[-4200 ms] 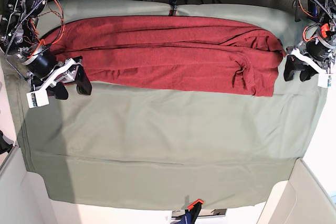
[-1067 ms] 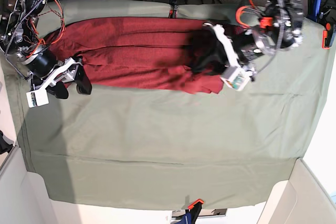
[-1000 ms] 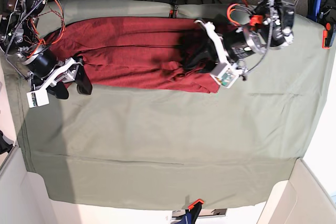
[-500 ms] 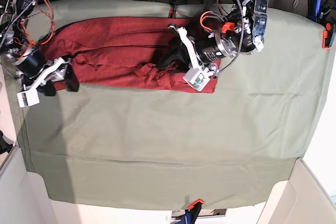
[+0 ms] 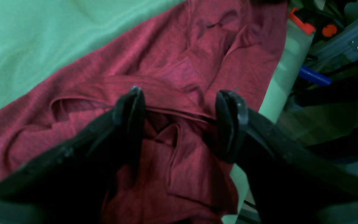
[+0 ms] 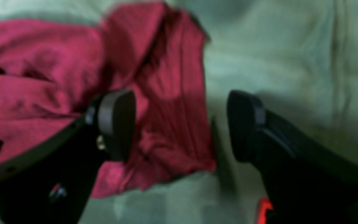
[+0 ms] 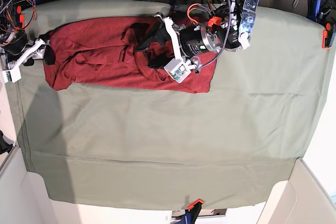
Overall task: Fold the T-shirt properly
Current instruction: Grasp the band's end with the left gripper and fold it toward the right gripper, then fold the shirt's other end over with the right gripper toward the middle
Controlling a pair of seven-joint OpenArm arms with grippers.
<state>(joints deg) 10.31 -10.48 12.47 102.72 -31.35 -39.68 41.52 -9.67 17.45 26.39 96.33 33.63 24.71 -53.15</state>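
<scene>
While the T-shirt (image 7: 100, 51) lies bunched at 11 o'clock on the pale green sheet (image 7: 168, 145) | left gripper (image 5: 180, 124): jaws apart above folds, nothing clamped | right gripper (image 6: 179, 124): jaws wide, straddling hem edge | legible text: none

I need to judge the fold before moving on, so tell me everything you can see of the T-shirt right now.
The T-shirt is a dark red, thin, plain knit. It lies as a long band across the far part of the pale green cloth, one end doubled over onto the middle in a rumpled, creased heap. The fold is uneven, not flat. The left gripper hangs over that heap with its jaws apart and loose fabric between them, gripping nothing. The right gripper, also open, straddles the shirt's other end at its edge.
</scene>
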